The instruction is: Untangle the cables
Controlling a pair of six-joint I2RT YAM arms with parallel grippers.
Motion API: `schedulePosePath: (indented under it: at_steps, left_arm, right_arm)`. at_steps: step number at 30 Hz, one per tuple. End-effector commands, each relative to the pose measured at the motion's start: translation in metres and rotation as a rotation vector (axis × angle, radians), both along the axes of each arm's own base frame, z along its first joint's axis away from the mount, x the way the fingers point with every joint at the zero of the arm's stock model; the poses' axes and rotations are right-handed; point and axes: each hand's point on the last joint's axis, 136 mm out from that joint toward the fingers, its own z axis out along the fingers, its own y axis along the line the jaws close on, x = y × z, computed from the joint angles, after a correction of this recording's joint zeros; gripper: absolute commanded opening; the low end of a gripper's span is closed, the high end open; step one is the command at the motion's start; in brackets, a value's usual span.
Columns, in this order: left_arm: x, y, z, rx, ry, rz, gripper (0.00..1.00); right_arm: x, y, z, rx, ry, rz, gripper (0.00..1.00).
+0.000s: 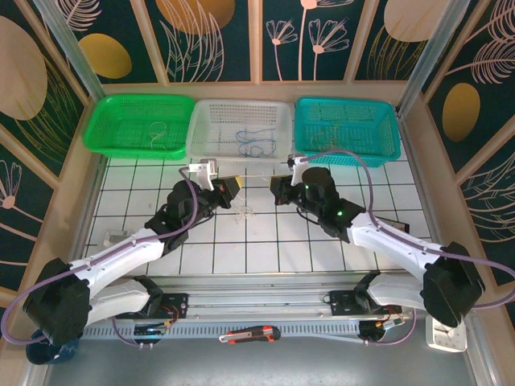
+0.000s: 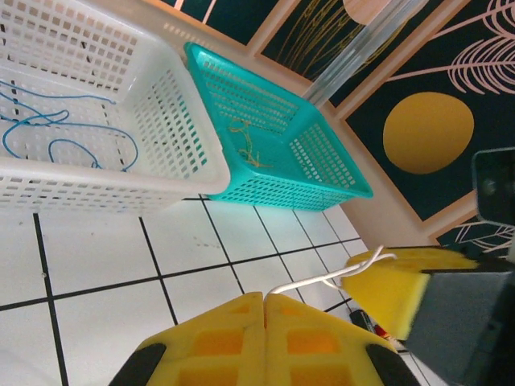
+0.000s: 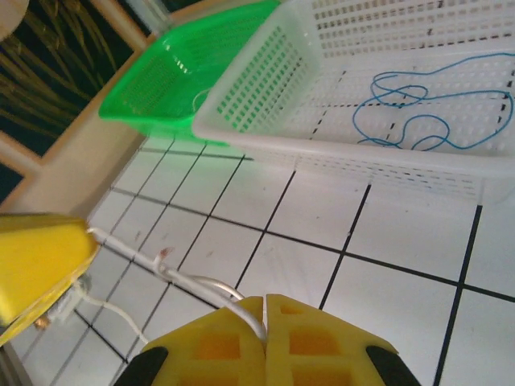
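Note:
A thin white cable (image 2: 326, 278) stretches above the tiled table between my two grippers. My left gripper (image 2: 264, 298) is shut on one end, the cord coming out of the seam between its yellow pads. My right gripper (image 3: 265, 312) is shut on the other end of the white cable (image 3: 165, 269), where two strands run side by side. Seen from above, the left gripper (image 1: 231, 190) and right gripper (image 1: 277, 190) face each other, with a loose white loop (image 1: 245, 212) hanging below them. Blue cables (image 3: 418, 121) lie in the white basket (image 1: 239, 153).
Three baskets line the back: green (image 1: 100, 133) with a pale cord, white, and teal (image 1: 390, 133) holding olive cables (image 2: 248, 146). A utility knife (image 1: 249, 335) lies on the front rail. Frame posts stand at both back corners.

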Motion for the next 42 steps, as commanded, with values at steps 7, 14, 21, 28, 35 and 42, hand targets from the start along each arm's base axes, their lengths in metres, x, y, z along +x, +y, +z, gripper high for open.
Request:
schedulePosePath:
  at_steps: [7, 14, 21, 28, 35, 42]
  left_arm:
    - [-0.002, 0.005, -0.004, 0.055, -0.094, -0.014, 0.18]
    - [-0.010, 0.008, -0.010, 0.119, -0.171, -0.046, 0.48]
    - [-0.018, 0.007, -0.007, 0.153, -0.239, -0.086, 0.67]
    - [-0.028, -0.006, 0.009, 0.123, -0.282, -0.176, 0.77]
    - [-0.029, -0.023, 0.014, 0.090, -0.267, -0.256, 0.77]
    - [-0.023, -0.031, 0.012, 0.090, -0.258, -0.276, 0.65]
  right_arm:
    - [-0.013, 0.024, 0.046, -0.049, -0.083, 0.235, 0.00]
    - [-0.013, 0.034, 0.052, -0.097, -0.091, 0.302, 0.00]
    - [-0.015, 0.039, 0.058, -0.115, -0.095, 0.338, 0.00]
    - [-0.017, 0.041, 0.060, -0.109, -0.094, 0.355, 0.00]
    - [-0.022, 0.049, 0.060, -0.103, -0.091, 0.377, 0.00]
    - [-0.028, 0.054, 0.066, -0.088, -0.099, 0.396, 0.00]
